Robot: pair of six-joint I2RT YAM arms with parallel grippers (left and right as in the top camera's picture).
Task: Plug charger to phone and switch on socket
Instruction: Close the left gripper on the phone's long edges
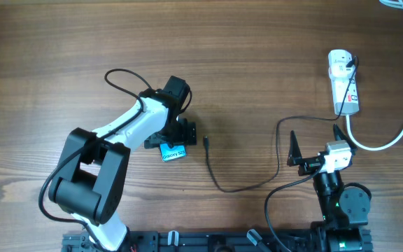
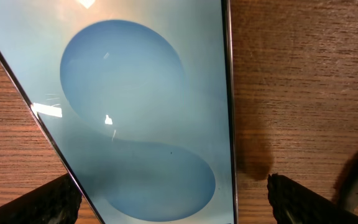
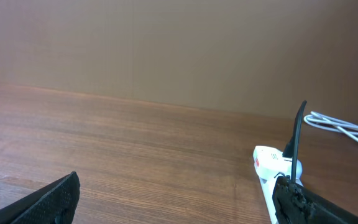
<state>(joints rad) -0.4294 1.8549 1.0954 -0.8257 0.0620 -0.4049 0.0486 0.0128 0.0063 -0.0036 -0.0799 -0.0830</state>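
The phone lies on the table, mostly hidden under my left gripper. In the left wrist view its cyan-blue screen with the pale oval graphic fills the middle of the frame. My left gripper is open, one finger on each side of the phone. The charger's thin black cable curls across the table. Its connector tip lies free just right of the phone. The white socket lies at the far right and also shows in the right wrist view. My right gripper is open and empty below it.
A thick white cord loops from the socket to the right edge and back corner, and also shows in the right wrist view. The charger's plug sits in the socket's top end. The arm bases stand at the front edge.
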